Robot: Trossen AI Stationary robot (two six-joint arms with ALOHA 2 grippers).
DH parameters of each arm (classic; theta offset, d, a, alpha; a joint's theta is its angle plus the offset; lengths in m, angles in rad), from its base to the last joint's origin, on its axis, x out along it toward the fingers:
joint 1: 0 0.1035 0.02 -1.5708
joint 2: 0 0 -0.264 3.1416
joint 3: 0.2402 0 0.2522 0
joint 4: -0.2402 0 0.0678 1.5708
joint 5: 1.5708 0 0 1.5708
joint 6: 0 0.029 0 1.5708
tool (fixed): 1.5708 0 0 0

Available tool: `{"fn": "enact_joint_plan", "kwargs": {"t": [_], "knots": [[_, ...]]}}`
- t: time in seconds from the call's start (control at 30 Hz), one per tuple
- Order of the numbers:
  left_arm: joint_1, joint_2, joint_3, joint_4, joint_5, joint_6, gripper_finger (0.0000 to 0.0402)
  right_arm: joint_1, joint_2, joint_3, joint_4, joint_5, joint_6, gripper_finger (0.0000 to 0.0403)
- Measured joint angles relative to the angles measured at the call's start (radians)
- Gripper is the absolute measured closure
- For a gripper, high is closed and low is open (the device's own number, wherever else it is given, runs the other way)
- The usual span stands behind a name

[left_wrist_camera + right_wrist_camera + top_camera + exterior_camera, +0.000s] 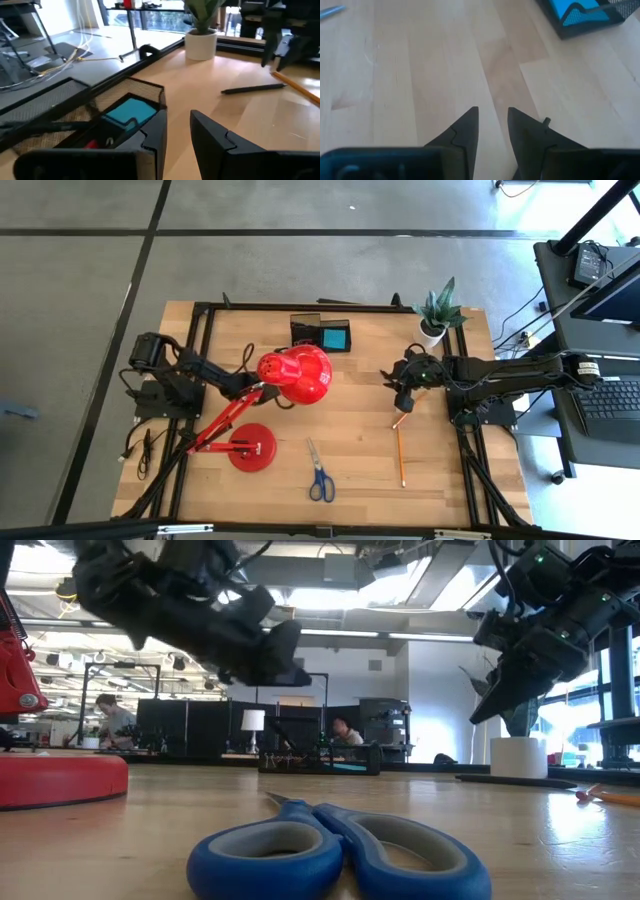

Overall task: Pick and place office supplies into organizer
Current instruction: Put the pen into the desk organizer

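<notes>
My right fingers [492, 125] hang released over bare wooden tabletop [350, 395] at the high view's right centre, a narrow gap between them and nothing held. My left fingers [177, 132] are likewise parted and empty, near the red dome-headed desk lamp [295, 375] at centre. The black mesh organizer [322, 333] with a blue block inside sits at the upper centre, by the far edge. Blue-handled scissors [319, 474] lie near the lower edge; a thin wooden pencil [400, 452] lies lower right. Open wood stretches between them. A potted green plant [434, 315] crowds the upper right corner.
</notes>
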Motion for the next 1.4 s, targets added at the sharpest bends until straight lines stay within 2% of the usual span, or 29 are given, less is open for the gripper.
{"fn": "enact_joint_plan", "kwargs": {"t": [0.1, 0.27, 0.6, 0.73, 0.83, 0.97, 1.13, 1.4], "knots": [[-0.024, 0.000, -0.050, 0.059, -0.070, -0.008, 0.0322, 0.000, 0.000, 0.000, -0.016, 0.000, 0.003, 0.0295], [-0.061, 0.000, -0.152, 0.278, -0.172, 0.046, 0.0322, -0.001, 0.000, 0.000, -0.023, 0.000, 0.047, 0.0295], [-0.080, 0.000, -0.422, 0.735, -0.181, 0.060, 0.0323, -0.001, 0.000, 0.000, -0.007, 0.000, 0.059, 0.0295], [-0.080, -0.046, -0.512, 0.748, -0.213, -0.024, 0.0323, -0.001, 0.000, 0.000, -0.004, 0.000, 0.060, 0.0295], [-0.081, -0.108, -0.550, 0.747, -0.230, -0.018, 0.0323, -0.001, 0.000, 0.000, 0.008, 0.001, 0.055, 0.0295], [-0.081, -0.225, -0.582, 0.744, -0.243, 0.075, 0.0323, -0.010, 0.000, 0.000, 0.031, 0.001, 0.055, 0.0295], [-0.081, -0.389, -0.581, 0.746, -0.273, 0.259, 0.0323, -0.043, 0.000, 0.000, 0.038, 0.002, 0.052, 0.0295], [-0.110, -0.596, -0.581, 0.686, -0.376, 0.457, 0.0323, -0.069, 0.000, 0.000, 0.037, 0.001, 0.049, 0.0295]]}}
